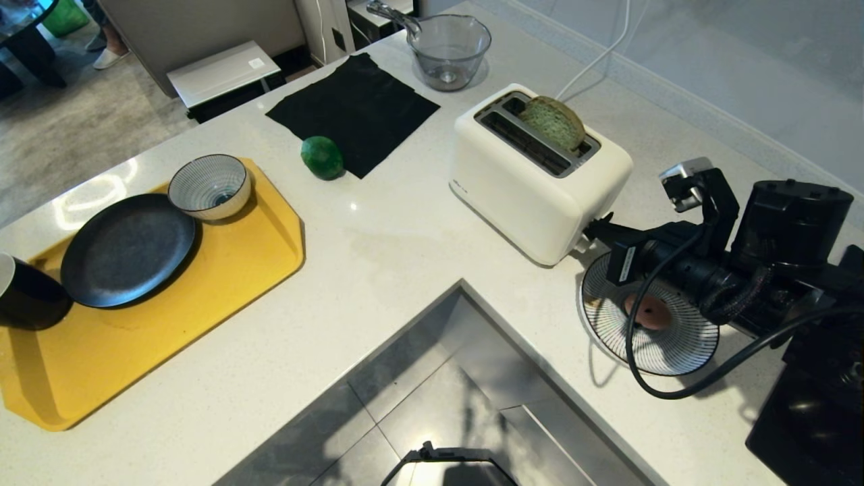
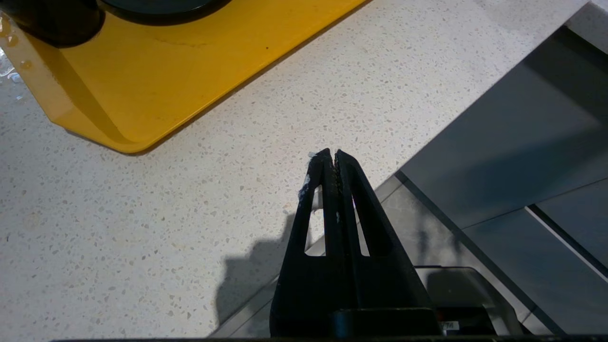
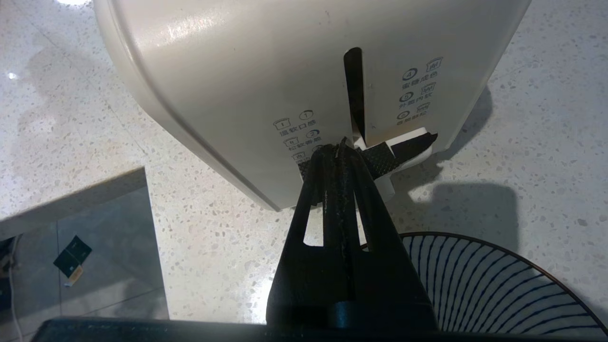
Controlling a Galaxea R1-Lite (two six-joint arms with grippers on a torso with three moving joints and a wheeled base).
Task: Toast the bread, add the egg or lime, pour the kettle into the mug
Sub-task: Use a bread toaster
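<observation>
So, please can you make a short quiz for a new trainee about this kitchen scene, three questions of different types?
1. True or false: the bread lies flat on the dark plate.
2. Where is the egg? A) in the striped bowl on the tray B) on the striped plate beside the toaster C) on the black cloth
3. Fill the gap: the right gripper, fingers shut, has its tips at the toaster's ____.

Key:
1. False; it stands in a slot of the toaster.
2. B
3. lever
</observation>
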